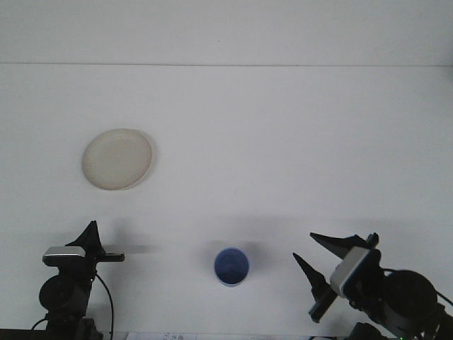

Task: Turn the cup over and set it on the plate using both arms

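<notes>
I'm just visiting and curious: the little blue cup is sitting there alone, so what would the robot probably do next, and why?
Probably the left gripper reaches toward the small blue cup. The cup stands mouth-up on the white table, touched by nothing, the open right gripper sits apart from it, and the round cream plate lies bare on the left arm's side.

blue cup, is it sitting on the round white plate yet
No, the blue cup stands on the bare white table, well apart from the round white plate.
</notes>
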You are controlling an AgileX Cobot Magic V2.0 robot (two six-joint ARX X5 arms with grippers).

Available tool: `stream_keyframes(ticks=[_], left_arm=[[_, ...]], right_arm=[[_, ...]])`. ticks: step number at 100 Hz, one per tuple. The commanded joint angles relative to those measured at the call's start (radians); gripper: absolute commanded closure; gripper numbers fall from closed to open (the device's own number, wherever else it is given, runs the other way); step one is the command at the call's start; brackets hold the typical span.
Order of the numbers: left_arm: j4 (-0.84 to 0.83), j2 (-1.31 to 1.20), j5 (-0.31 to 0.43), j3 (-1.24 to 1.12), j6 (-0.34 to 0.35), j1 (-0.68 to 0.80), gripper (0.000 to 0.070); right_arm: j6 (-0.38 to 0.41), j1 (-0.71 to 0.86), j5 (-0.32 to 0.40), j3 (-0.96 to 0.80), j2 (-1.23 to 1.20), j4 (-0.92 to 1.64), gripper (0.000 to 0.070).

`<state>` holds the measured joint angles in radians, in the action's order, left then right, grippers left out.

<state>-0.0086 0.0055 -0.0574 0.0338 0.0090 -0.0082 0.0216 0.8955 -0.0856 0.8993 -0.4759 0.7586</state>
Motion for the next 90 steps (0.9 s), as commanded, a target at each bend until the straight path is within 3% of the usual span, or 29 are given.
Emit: stream_keyframes(ticks=[1, 9, 19, 29, 50, 61, 68, 78, 82, 90], left_arm=[[0.011, -0.003, -0.005, -0.016, -0.073, 0.002, 0.0686], [0.011, -0.003, -0.005, -0.016, -0.185, 0.002, 0.0686], [0.012, -0.003, -0.005, -0.016, -0.248, 0.002, 0.0687], [0.014, -0.003, 0.000, -0.015, -0.368, 0.002, 0.0686], [-0.077, 0.033, 0.164, 0.151, -0.463, 0.001, 0.0686], [-0.189, 0.146, 0.254, 0.324, -0.409, 0.000, 0.0665], [-0.304, 0.264, 0.319, 0.457, -0.321, -0.007, 0.0523], [-0.457, 0.440, 0.399, 0.632, -0.239, -0.035, 0.0236], [-0.513, 0.512, 0.432, 0.700, -0.219, -0.055, 0.0196], [-0.609, 0.648, 0.504, 0.825, -0.184, -0.118, 0.0196]], right_arm=[[0.039, 0.009, -0.002, -0.067, 0.088, -0.026, 0.0347], [0.042, 0.009, -0.002, -0.134, 0.182, -0.026, 0.0347], [0.060, 0.009, -0.002, -0.188, 0.260, -0.025, 0.0347], [0.061, 0.009, -0.002, -0.208, 0.297, -0.024, 0.0347], [0.061, 0.009, -0.002, -0.208, 0.300, -0.021, 0.0347], [0.057, 0.009, -0.002, -0.208, 0.300, -0.021, 0.0347], [0.051, 0.008, -0.002, -0.208, 0.300, -0.021, 0.0347], [0.048, 0.008, -0.002, -0.208, 0.300, -0.021, 0.0347], [0.048, 0.008, -0.002, -0.208, 0.300, -0.021, 0.0347], [0.048, 0.008, -0.002, -0.208, 0.300, -0.020, 0.0347]])
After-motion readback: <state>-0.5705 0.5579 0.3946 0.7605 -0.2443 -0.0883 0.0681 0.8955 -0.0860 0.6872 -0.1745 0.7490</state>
